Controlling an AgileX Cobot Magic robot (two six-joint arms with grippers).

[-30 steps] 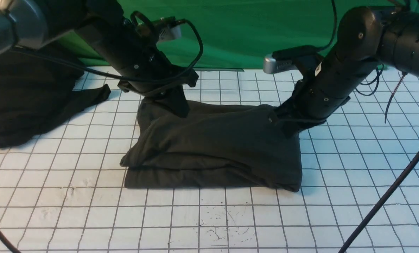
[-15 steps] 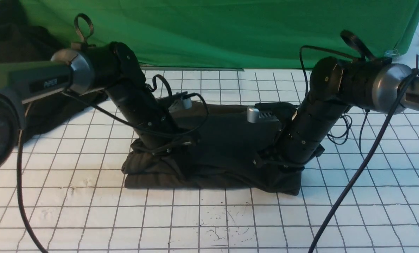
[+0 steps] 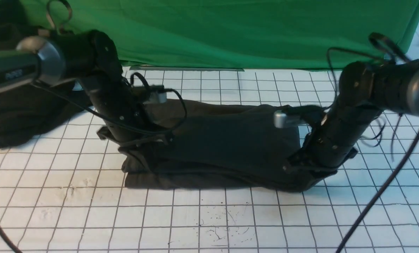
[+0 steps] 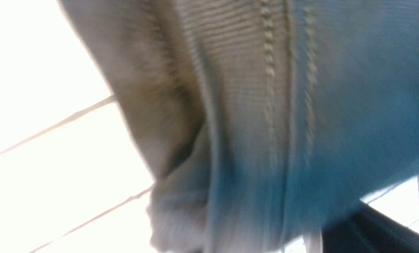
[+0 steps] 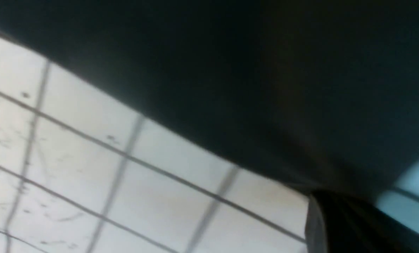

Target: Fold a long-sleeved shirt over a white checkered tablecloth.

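The white checkered tablecloth (image 3: 209, 218) covers the counter completely, with thin dark grid lines and some small ink specks (image 3: 223, 230) near the front edge. On its middle lies the long-sleeved shirt (image 3: 223, 140), folded to a wide dark packet of several layers. A blacker garment heap (image 3: 23, 112) lies on the far left part, apart from the shirt, and the green backdrop cloth (image 3: 230, 31) meets the tablecloth along the far side.
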